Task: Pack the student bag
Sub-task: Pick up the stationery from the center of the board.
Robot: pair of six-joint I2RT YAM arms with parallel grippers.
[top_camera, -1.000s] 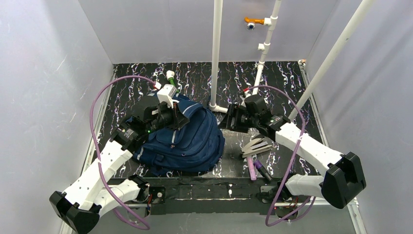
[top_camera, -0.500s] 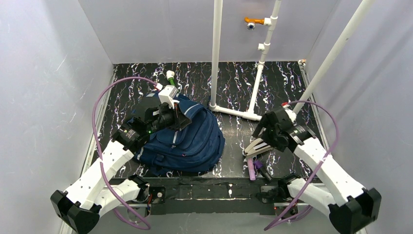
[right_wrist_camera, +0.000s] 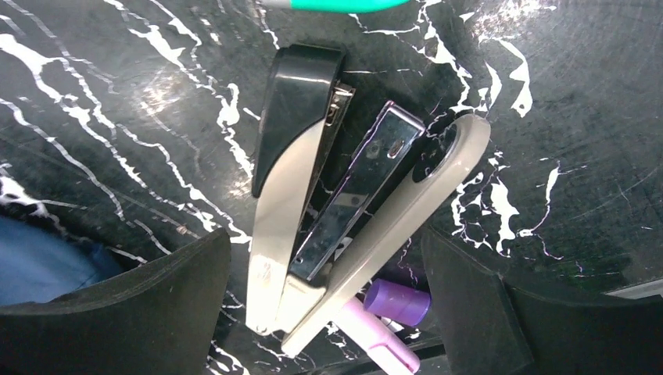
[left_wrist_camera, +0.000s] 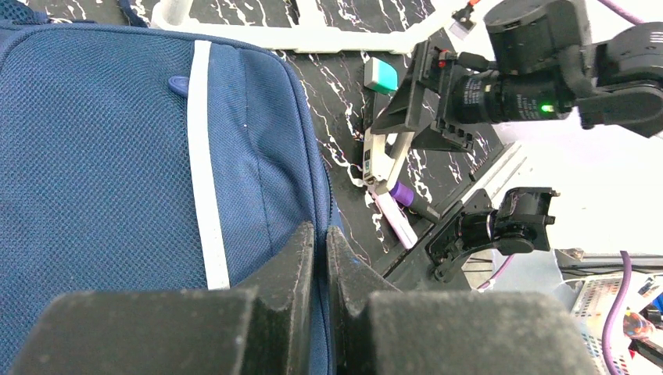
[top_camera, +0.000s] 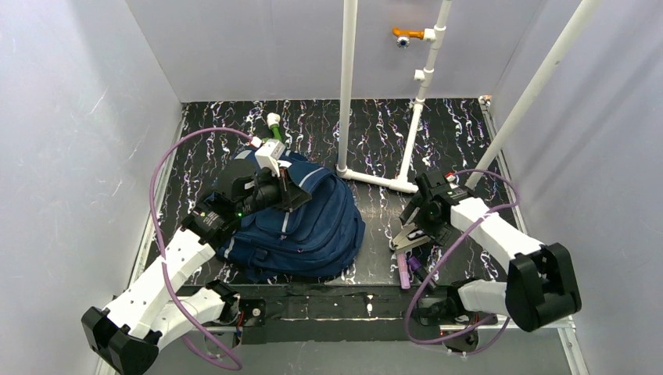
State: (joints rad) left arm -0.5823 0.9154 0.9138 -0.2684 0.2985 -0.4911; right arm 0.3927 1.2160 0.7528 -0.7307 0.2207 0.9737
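Right gripper [right_wrist_camera: 320, 305] swung over splayed grey-and-black metal stapler [right_wrist_camera: 344, 195], three o'clock of navy fabric backpack [top_camera: 313, 226], fingers wide; left gripper [left_wrist_camera: 320, 242] pinched shut. Loose stapler arms may slip.

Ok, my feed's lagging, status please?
Left hand shut at edge of the bag. Right hand open over the stapler. Purple marker beside it.
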